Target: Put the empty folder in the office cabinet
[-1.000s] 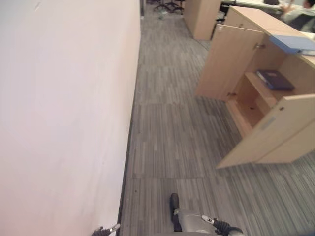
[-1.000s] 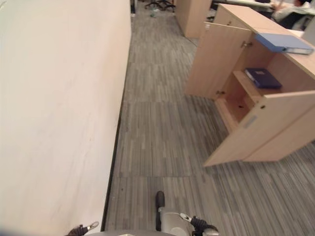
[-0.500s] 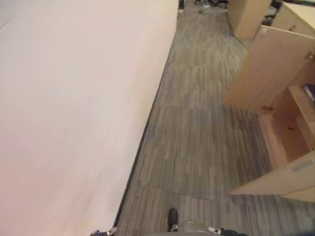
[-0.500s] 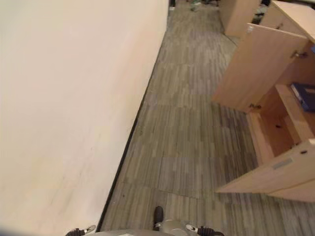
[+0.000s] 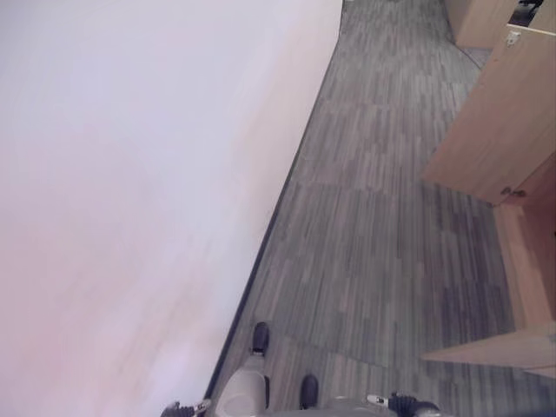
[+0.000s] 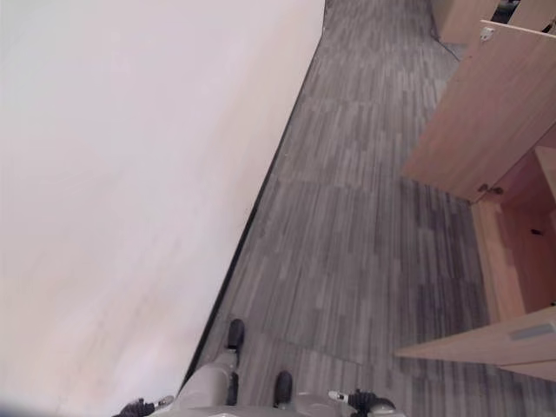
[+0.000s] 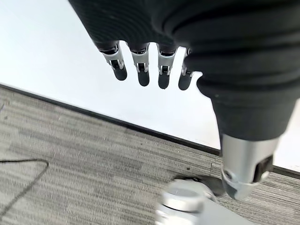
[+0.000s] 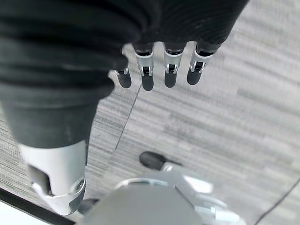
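The wooden office cabinet [image 5: 532, 261] stands at the right edge of the eye views. Its far door [image 6: 486, 113] and near door [image 6: 491, 343] both swing out over the carpet, and a bare lower shelf shows between them. My left hand [image 7: 143, 75] hangs low beside the wall with its fingers relaxed and nothing in them; its tip shows at the bottom of the left eye view [image 5: 180, 407]. My right hand [image 8: 147, 77] hangs over the carpet, also open and holding nothing, and it appears at the bottom of the left eye view [image 5: 404, 402].
A white wall [image 5: 130, 191] with a dark skirting strip [image 5: 269, 234] takes up the left side. Grey striped carpet [image 5: 382, 217] runs between the wall and the cabinet. Another wooden unit [image 5: 473, 22] stands further down the aisle.
The camera has swung left toward the wall, so the cabinet has slid to the right edge and its shelf and top have left the picture. Both hands still hang low.
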`<state>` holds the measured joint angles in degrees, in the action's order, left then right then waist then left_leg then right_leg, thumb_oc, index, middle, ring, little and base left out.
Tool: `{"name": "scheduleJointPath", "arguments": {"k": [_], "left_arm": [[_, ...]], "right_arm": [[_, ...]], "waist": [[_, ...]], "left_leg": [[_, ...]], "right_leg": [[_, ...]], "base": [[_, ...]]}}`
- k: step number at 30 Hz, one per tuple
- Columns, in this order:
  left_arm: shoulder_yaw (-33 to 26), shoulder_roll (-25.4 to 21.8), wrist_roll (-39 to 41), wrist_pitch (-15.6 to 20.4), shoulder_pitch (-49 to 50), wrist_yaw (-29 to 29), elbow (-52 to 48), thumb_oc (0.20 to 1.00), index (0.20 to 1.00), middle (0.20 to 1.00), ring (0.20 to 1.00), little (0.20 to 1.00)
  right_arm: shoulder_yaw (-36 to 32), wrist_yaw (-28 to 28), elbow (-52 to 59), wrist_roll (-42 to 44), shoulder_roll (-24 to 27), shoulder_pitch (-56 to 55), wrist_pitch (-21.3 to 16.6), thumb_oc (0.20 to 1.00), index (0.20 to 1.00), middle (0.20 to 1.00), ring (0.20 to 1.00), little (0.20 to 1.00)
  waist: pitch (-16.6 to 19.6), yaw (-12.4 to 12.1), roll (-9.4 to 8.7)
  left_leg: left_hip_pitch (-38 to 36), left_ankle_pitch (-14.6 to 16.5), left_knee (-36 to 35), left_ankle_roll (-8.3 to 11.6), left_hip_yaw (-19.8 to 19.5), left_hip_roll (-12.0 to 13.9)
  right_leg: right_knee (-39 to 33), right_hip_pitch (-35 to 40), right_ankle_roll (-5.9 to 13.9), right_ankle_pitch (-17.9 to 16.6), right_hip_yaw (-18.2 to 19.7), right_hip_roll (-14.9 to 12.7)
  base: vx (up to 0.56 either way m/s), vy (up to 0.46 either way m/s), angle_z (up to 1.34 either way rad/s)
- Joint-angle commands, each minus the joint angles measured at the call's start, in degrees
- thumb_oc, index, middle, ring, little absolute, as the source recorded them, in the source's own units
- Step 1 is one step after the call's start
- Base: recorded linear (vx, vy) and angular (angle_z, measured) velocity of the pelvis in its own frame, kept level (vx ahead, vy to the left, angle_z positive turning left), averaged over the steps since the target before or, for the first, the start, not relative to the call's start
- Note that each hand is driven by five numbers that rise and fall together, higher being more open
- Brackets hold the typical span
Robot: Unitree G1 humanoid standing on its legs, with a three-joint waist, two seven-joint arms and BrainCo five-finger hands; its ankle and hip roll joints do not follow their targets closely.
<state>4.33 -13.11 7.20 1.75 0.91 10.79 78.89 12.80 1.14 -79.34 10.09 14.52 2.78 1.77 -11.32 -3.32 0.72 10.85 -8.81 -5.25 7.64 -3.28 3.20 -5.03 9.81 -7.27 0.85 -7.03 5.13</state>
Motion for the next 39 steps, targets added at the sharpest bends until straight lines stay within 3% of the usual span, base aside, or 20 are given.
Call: {"name": "scheduleJointPath", "arguments": {"k": [1, 6, 8, 10, 11, 12, 14, 15, 18, 19, 22, 23, 24, 26, 30, 35, 36, 37, 39], "left_arm": [[-0.34, 1.04, -1.9, 0.03, 1.36, -0.62, 1.06, 1.0, 1.0, 1.0, 1.0, 1.0], [0.11, 0.65, -1.86, 0.4, 0.88, -1.38, 0.25, 1.0, 1.0, 1.0, 1.0, 1.0], [1.84, 0.03, -2.64, 1.06, -0.28, -2.6, -1.29, 1.0, 1.0, 1.0, 1.0, 1.0], [2.38, -0.18, -2.92, 1.21, -0.53, -2.85, -1.76, 1.0, 1.0, 1.0, 1.0, 1.0], [3.17, -0.72, -3.47, 1.25, -1.23, -3.47, -2.59, 1.0, 1.0, 1.0, 1.0, 1.0], [3.17, -0.7, -3.47, 1.25, -1.24, -3.47, -2.59, 1.0, 1.0, 1.0, 1.0, 1.0], [3.73, -1.44, -3.87, 1.12, -2.05, -3.89, -3.24, 1.0, 1.0, 1.0, 1.0, 1.0], [4.36, -2.04, -4.42, 0.85, -2.74, -4.08, -3.89, 1.0, 1.0, 1.0, 1.0, 1.0], [4.5, -2.47, -4.52, 0.85, -3.07, -4.29, -4.11, 1.0, 1.0, 1.0, 1.0, 1.0], [4.29, -2.78, -4.46, 0.64, -3.2, -4.28, -4.2, 1.0, 1.0, 1.0, 1.0, 1.0], [4.37, -2.65, -4.18, 0.69, -3.61, -4.16, -4.01, 1.0, 1.0, 1.0, 1.0, 1.0], [4.37, -2.64, -4.18, 0.69, -3.62, -4.16, -4.01, 1.0, 1.0, 1.0, 1.0, 1.0], [4.28, -2.33, -4.01, 0.61, -3.54, -4.25, -3.59, 1.0, 1.0, 1.0, 1.0, 1.0], [3.87, -1.83, -5.08, 0.37, -3.11, -4.32, -2.29, 1.0, 1.0, 1.0, 1.0, 1.0], [2.13, -1.46, -4.94, 0.47, -2.0, -3.99, -1.07, 1.0, 1.0, 1.0, 1.0, 1.0], [1.19, -1.2, -4.45, 0.42, -1.41, -3.71, -0.49, 1.0, 1.0, 1.0, 1.0, 1.0], [0.94, -0.87, -3.83, 0.27, -1.2, -3.66, -0.18, 1.0, 1.0, 1.0, 1.0, 1.0], [1.04, -0.72, -2.97, 0.32, -1.51, -3.39, -0.48, 1.0, 1.0, 1.0, 1.0, 1.0], [1.12, -0.68, -2.57, 0.36, -1.71, -3.46, -0.84, 1.0, 1.0, 1.0, 1.0, 1.0]], "right_arm": [[-3.21, 0.56, -3.14, 0.72, 0.47, -3.28, 0.31, 1.0, 1.0, 1.0, 1.0, 1.0], [-3.25, 1.19, -4.66, -1.08, 0.35, -4.23, 0.99, 1.0, 1.0, 1.0, 1.0, 1.0], [-3.98, 1.91, -3.96, -0.9, 1.06, -3.7, 0.93, 1.0, 1.0, 1.0, 1.0, 1.0], [-4.03, 2.05, -3.3, -0.71, 1.18, -3.48, 0.8, 1.0, 1.0, 1.0, 1.0, 1.0], [-4.38, 2.2, -2.08, -0.55, 1.69, -2.91, 0.61, 1.0, 1.0, 1.0, 1.0, 1.0], [-4.38, 2.2, -2.08, -0.55, 1.71, -2.9, 0.61, 1.0, 1.0, 1.0, 1.0, 1.0], [-4.12, 2.21, -1.21, -0.46, 2.06, -2.39, 0.58, 1.0, 1.0, 1.0, 1.0, 1.0], [-3.49, 2.11, -0.46, -0.5, 2.46, -2.03, 0.42, 1.0, 1.0, 1.0, 1.0, 1.0], [-3.35, 2.0, 0.08, -0.09, 2.42, -2.15, 0.16, 1.0, 1.0, 1.0, 1.0, 1.0], [-2.34, 2.01, 1.21, -0.3, 2.05, -1.86, -0.07, 1.0, 1.0, 1.0, 1.0, 1.0], [-0.78, 2.11, 2.31, -0.93, 1.88, -0.21, -0.12, 1.0, 1.0, 1.0, 1.0, 1.0], [-0.78, 2.11, 2.3, -0.93, 1.89, -0.2, -0.12, 1.0, 1.0, 1.0, 1.0, 1.0], [-0.21, 2.05, 2.93, -1.11, 1.79, 0.7, 0.12, 1.0, 1.0, 1.0, 1.0, 1.0], [-0.53, 1.91, 2.55, -1.39, 1.76, 0.76, 0.24, 1.0, 1.0, 1.0, 1.0, 1.0], [-0.73, 1.43, 0.85, -1.89, 1.6, -0.22, 0.26, 1.0, 1.0, 1.0, 1.0, 1.0], [-0.88, 1.0, -0.39, -1.66, 1.38, -0.66, 0.12, 1.0, 1.0, 1.0, 1.0, 1.0], [-1.47, 0.92, -0.78, -0.45, 1.24, -0.58, 0.18, 1.0, 1.0, 1.0, 1.0, 1.0], [-1.54, 0.69, -1.21, 0.34, 1.03, -0.89, -0.11, 1.0, 1.0, 1.0, 1.0, 1.0], [-1.54, 0.81, -1.26, 0.67, 0.92, -1.02, 0.02, 1.0, 1.0, 1.0, 1.0, 1.0]], "waist": [[3.62, 0.03, -0.62], [5.46, 0.31, -0.8], [7.19, 0.89, -1.17], [7.3, 1.06, -1.16], [7.23, 1.5, -0.78], [7.34, 1.41, -0.69], [6.81, 2.12, 0.02], [5.62, 2.83, 0.39], [5.26, 3.08, 0.42], [4.56, 3.18, 0.21], [3.13, 3.59, 1.1], [3.06, 3.66, 1.14], [1.88, 4.67, 0.8], [1.65, 5.54, -0.95], [3.37, 5.05, -2.36], [4.75, 4.52, -3.07], [5.01, 4.43, -3.63], [5.1, 4.52, -4.18], [4.99, 4.54, -4.47]], "left_leg": [[1.21, -3.69, 0.25, -2.86, 0.79, -0.89], [-1.42, -3.15, 0.25, -3.77, 3.11, -1.42], [-3.7, 0.36, 0.25, -6.18, 6.55, -3.68], [-4.48, 1.21, 0.25, -6.68, 7.32, -4.2], [-6.52, 3.28, 0.25, -8.26, 8.49, -5.93], [-6.38, 3.24, 0.25, -8.23, 8.55, -5.8], [-9.1, 5.11, 0.25, -9.61, 8.74, -7.34], [-11.48, 6.93, 0.25, -11.21, 8.88, -8.6], [-12.51, 7.75, 0.25, -11.47, 9.13, -8.82], [-14.88, 9.87, 0.25, -11.78, 9.69, -8.88], [-15.99, 10.17, 0.25, -11.27, 10.61, -7.0], [-16.06, 10.18, 0.25, -11.25, 10.54, -6.95], [-17.72, 10.99, 0.25, -10.37, 9.75, -6.9], [-19.34, 12.32, 0.25, -8.93, 9.56, -6.94], [-20.95, 13.53, 0.25, -7.8, 9.5, -5.43], [-21.16, 14.82, 2.95, -6.69, 9.49, -2.97], [-20.76, 15.97, 6.59, -5.9, 10.01, -1.23], [-20.06, 14.4, 11.54, -4.65, 10.28, 0.65], [-19.32, 13.8, 14.52, -4.41, 10.52, 1.52]], "right_leg": [[5.89, 1.44, 10.16, 4.44, 6.65, -3.99], [5.37, 2.96, 11.61, 5.25, 7.76, -6.69], [8.81, 1.1, 14.92, 1.98, 9.15, -11.2], [10.74, -0.02, 15.45, 0.83, 9.57, -12.13], [18.61, -3.15, 16.82, -2.61, 9.41, -14.8], [18.56, -3.32, 16.8, -2.73, 9.5, -14.68], [28.87, -7.61, 15.97, -7.52, 9.37, -16.79], [38.4, -10.79, 14.36, -12.03, 8.06, -18.8], [41.42, -11.73, 13.83, -11.67, 6.69, -19.28], [46.14, -15.17, 14.09, -10.32, 3.62, -20.95], [40.15, -20.23, 12.74, -6.86, -3.17, -18.52], [40.06, -20.07, 12.71, -6.87, -3.28, -18.49], [28.3, -21.11, 13.62, -7.3, -5.23, -15.68], [12.69, -21.29, 15.64, -9.58, -6.72, -13.99], [6.01, -15.97, 15.22, -9.0, -7.48, -12.23], [4.57, -13.51, 14.38, -8.01, -7.53, -10.26], [4.52, -12.2, 13.6, -6.75, -7.09, -9.32], [4.74, -10.96, 12.44, -5.6, -6.3, -8.04], [4.93, -10.23, 11.87, -4.8, -6.04, -7.59]], "base": [[0.31, 0.128, -0.26], [0.29, 0.167, -0.5], [0.38, 0.339, -0.53], [0.23, 0.26, -0.7], [0.22, 0.269, -0.53], [0.24, 0.3, -0.36], [0.18, 0.289, -0.14], [0.21, 0.354, 0.1], [0.13, 0.15, 0.19], [0.17, 0.112, 0.22], [0.16, -0.001, -0.38], [0.2, -0.138, -0.84], [0.23, -0.171, -0.56], [0.32, -0.247, -0.05], [0.23, -0.189, 0.31], [0.21, -0.208, 0.19], [0.27, -0.328, 0.12], [0.27, -0.33, 0.01], [0.12, -0.181, -0.02]]}}
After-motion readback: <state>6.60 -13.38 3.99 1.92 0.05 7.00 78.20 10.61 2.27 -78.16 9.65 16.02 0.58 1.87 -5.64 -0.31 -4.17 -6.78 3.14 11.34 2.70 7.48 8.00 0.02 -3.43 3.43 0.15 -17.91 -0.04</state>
